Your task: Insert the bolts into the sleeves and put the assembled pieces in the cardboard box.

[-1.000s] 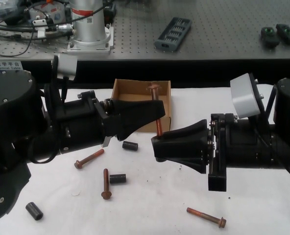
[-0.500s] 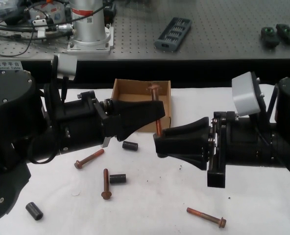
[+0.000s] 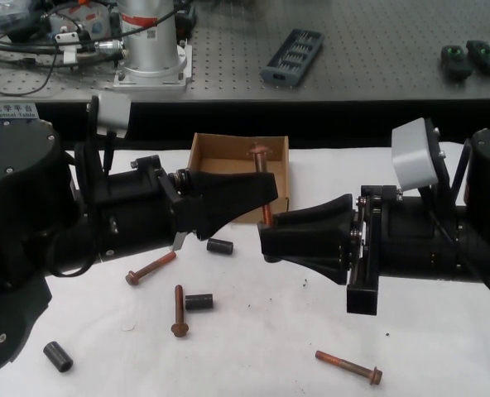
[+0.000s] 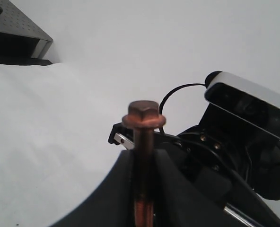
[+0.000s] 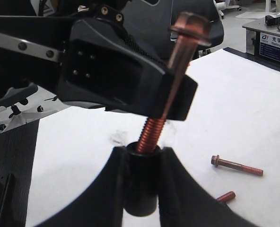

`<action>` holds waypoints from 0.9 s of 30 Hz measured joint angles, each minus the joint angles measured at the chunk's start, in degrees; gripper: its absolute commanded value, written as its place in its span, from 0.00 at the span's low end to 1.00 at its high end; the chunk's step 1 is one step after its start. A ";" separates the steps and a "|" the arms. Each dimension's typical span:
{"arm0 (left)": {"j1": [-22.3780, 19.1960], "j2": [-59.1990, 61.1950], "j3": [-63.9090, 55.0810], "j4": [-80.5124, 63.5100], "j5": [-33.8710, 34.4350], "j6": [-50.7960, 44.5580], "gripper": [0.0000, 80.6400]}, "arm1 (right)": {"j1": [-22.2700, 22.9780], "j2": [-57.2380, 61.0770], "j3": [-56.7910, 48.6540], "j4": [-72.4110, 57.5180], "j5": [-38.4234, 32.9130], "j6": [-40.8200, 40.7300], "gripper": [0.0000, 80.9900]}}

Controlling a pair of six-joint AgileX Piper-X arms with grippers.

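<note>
My left gripper [image 3: 264, 192] is shut on a copper bolt [image 3: 259, 157], held upright with its hex head on top, just in front of the cardboard box [image 3: 202, 157]. In the left wrist view the bolt [image 4: 143, 142] stands between the left gripper [image 4: 143, 189] fingers. Right under it, my right gripper [image 3: 270, 236] is shut on a black sleeve [image 5: 141, 184]. The bolt's [image 5: 178, 75] threaded end sits in the sleeve's top opening, between the right gripper [image 5: 141, 189] fingers. The sleeve is hidden in the high view.
Loose bolts lie on the white cloth [image 3: 151, 268] [image 3: 179, 310] [image 3: 349, 366]. Loose black sleeves lie near them [image 3: 220, 246] [image 3: 199, 302] [image 3: 58, 356]. A metal post base [image 3: 150, 50] and a dark rack [image 3: 293, 55] stand on the perforated bench behind.
My right gripper has risen a little with the sleeve, so less of the bolt's shaft shows under the left gripper. The left arm has held still.
</note>
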 measured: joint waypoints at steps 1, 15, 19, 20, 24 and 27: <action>-0.03 0.00 0.00 0.00 0.00 0.00 0.01 | -0.01 0.00 0.00 0.02 0.42 0.48 0.05; -0.03 0.14 0.00 0.65 -2.09 1.55 0.01 | -0.01 0.00 0.00 0.02 4.85 5.41 0.05; -0.03 0.14 0.00 0.65 -2.10 2.51 0.01 | -0.01 0.00 0.00 0.02 4.85 6.08 0.05; -0.03 0.14 0.00 0.65 -1.92 2.63 0.01 | 0.15 0.00 0.00 0.02 4.85 6.16 0.05; 0.44 0.14 0.00 0.65 -0.33 2.65 0.01 | 0.20 0.00 0.00 0.02 4.44 6.27 0.05; 0.47 0.14 0.00 0.65 0.13 2.65 0.01 | 0.20 0.00 0.00 0.02 3.90 6.55 0.05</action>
